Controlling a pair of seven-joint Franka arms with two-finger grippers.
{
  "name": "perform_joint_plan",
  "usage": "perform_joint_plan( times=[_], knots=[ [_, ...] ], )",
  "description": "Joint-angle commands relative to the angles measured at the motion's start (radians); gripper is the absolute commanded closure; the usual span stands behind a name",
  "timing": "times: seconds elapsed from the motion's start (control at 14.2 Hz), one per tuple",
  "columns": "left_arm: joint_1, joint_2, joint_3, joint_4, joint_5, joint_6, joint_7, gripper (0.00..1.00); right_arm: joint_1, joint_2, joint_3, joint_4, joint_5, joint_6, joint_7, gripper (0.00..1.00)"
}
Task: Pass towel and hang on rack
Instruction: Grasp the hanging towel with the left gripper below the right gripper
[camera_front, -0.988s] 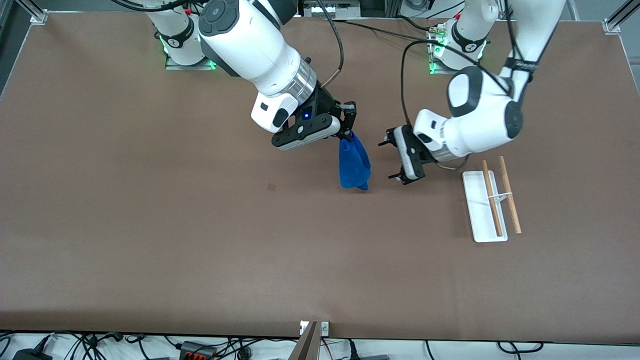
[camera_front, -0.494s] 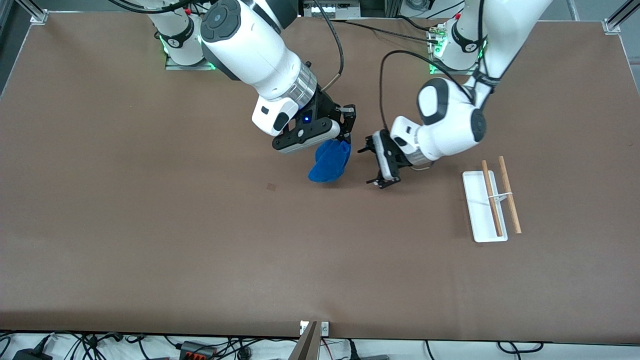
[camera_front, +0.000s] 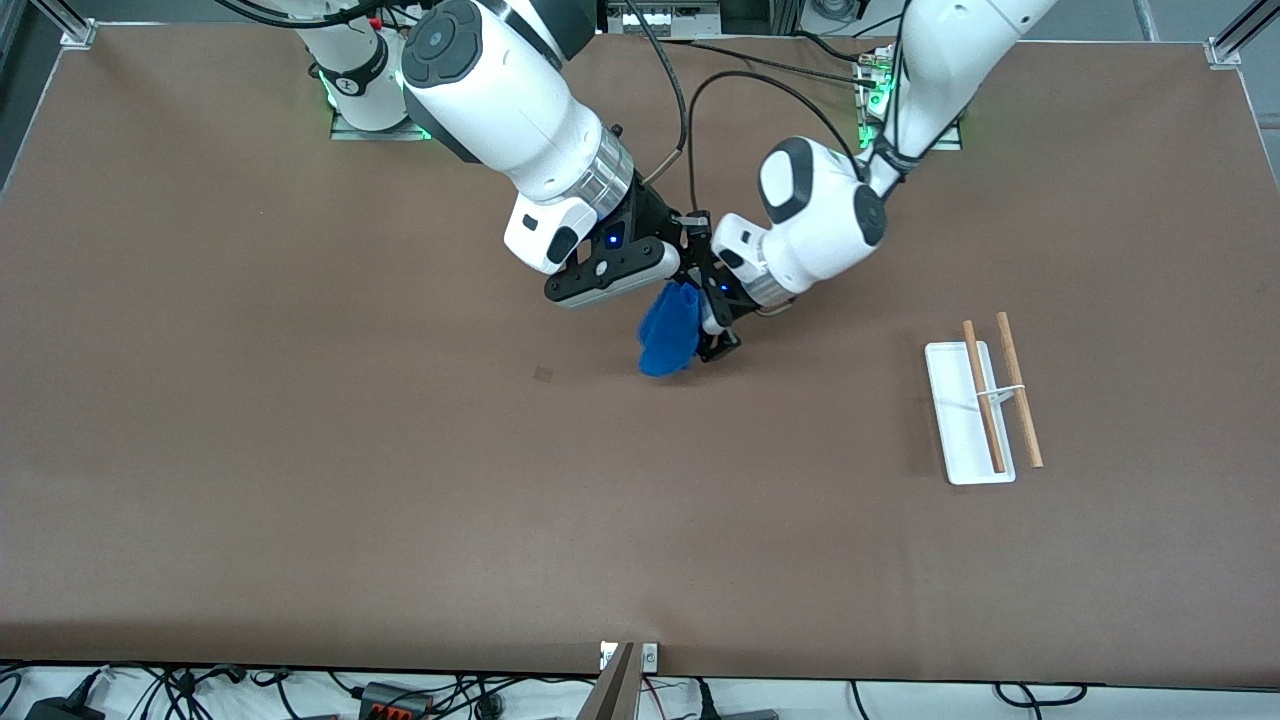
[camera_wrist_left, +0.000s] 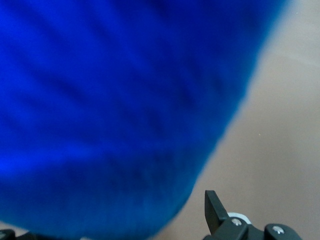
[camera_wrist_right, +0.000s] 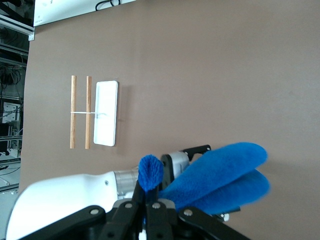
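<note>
From the front, your right gripper (camera_front: 692, 262) pinches the fuzzy royal-blue towel (camera_front: 668, 332) by its top, dangling it over mid-table so your left gripper (camera_front: 716, 318), fingers spread around it, can take it. The left wrist view fills with blue. The right wrist view shows the white wooden-rodded rack (camera_wrist_right: 95, 113) waiting, well apart.
</note>
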Motion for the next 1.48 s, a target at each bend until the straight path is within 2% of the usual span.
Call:
perform_joint_plan(
  times=[0.0, 0.07, 0.14, 0.21, 0.28, 0.35, 0.42, 0.49, 0.56, 0.63, 0.71, 0.92, 0.99, 1.06, 1.41],
  knots=[
    [0.0, 0.024, -0.006, 0.046, -0.031, 0.018, 0.033, 0.68, 0.002, -0.001, 0.003, 0.005, 0.0, -0.004, 0.01, 1.0],
    [-0.001, 0.033, -0.005, 0.06, -0.031, 0.018, 0.03, 0.79, 0.001, -0.001, 0.003, 0.005, 0.0, -0.004, 0.01, 1.0],
    [0.0, 0.042, -0.005, 0.063, -0.031, 0.018, 0.035, 0.99, 0.001, -0.001, 0.003, 0.005, 0.0, -0.004, 0.01, 1.0],
    [0.0, 0.045, -0.005, 0.065, -0.031, 0.018, 0.023, 1.0, 0.002, -0.001, 0.003, 0.005, 0.0, -0.004, 0.01, 1.0],
    [0.0, 0.045, -0.007, 0.065, -0.031, 0.018, 0.023, 0.95, 0.002, -0.001, 0.003, 0.005, 0.0, -0.004, 0.01, 1.0],
    [-0.001, 0.042, -0.006, 0.071, -0.031, 0.018, 0.02, 0.76, 0.002, -0.001, 0.003, 0.005, 0.0, -0.004, 0.01, 1.0],
    [-0.003, 0.042, -0.005, 0.072, -0.031, 0.018, 0.02, 0.45, 0.002, -0.001, 0.003, 0.005, 0.0, -0.004, 0.01, 1.0],
    [-0.009, 0.044, -0.005, 0.081, -0.031, 0.018, 0.021, 0.09, 0.002, -0.001, 0.003, 0.005, 0.0, -0.004, 0.01, 1.0],
    [-0.012, 0.047, -0.004, 0.085, -0.029, 0.018, 0.032, 0.12, 0.002, -0.001, 0.003, 0.005, 0.0, -0.004, 0.01, 1.0],
    [-0.012, 0.045, -0.004, 0.085, -0.028, 0.018, 0.033, 0.64, 0.002, -0.001, 0.003, 0.005, 0.0, -0.005, 0.01, 1.0],
    [-0.012, 0.047, -0.005, 0.085, -0.031, 0.019, 0.021, 1.0, 0.002, -0.001, 0.003, 0.005, 0.0, -0.005, 0.01, 1.0],
    [-0.024, 0.045, -0.001, 0.086, -0.028, 0.024, 0.024, 1.0, 0.002, -0.001, 0.003, 0.004, 0.0, -0.005, 0.01, 1.0],
    [-0.031, 0.045, 0.004, 0.086, -0.026, 0.025, 0.026, 1.0, 0.002, -0.001, 0.003, 0.004, -0.002, -0.007, 0.01, 0.6],
    [-0.026, 0.042, 0.007, 0.085, -0.023, 0.027, 0.03, 1.0, 0.004, -0.001, 0.0, 0.004, -0.008, -0.011, 0.007, 0.01],
    [0.023, -0.023, 0.011, 0.042, -0.017, -0.008, 0.035, 1.0, -0.001, -0.004, 0.0, -0.021, -0.037, -0.014, 0.01, 0.0]
  ],
)
